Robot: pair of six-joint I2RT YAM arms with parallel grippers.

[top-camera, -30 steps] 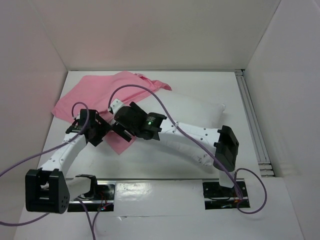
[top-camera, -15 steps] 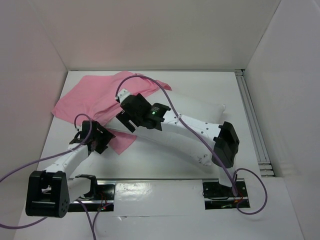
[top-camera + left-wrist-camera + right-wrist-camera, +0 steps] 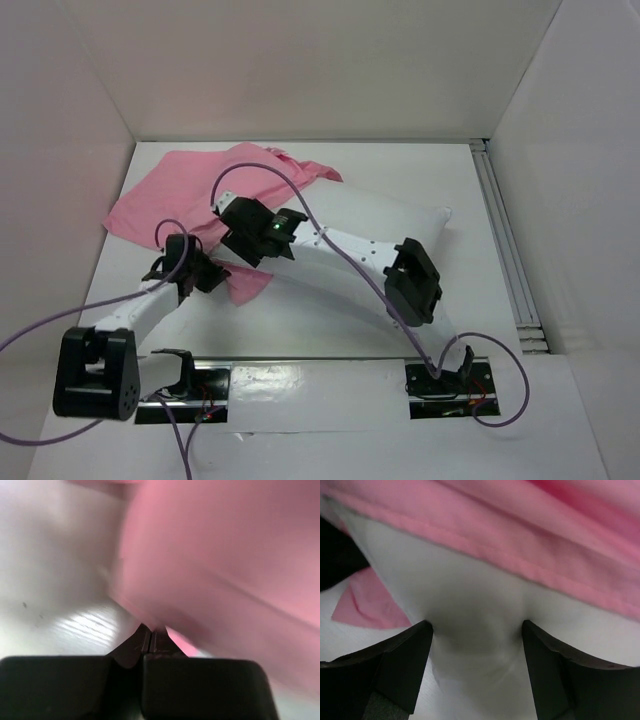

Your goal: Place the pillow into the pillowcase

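No legible text or labels anywhere

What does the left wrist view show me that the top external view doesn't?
Only the left wrist view: the left gripper with its jaws shut, the pink pillowcase edge running into its tips. Only the top view: the white pillow lying right of the pillowcase, and the right gripper reaching over the pillow's left end. Both: the pillowcase and bare table.

blurred pillowcase (image 3: 215, 570), pillow (image 3: 400, 215) partly under right arm (image 3: 345, 250)
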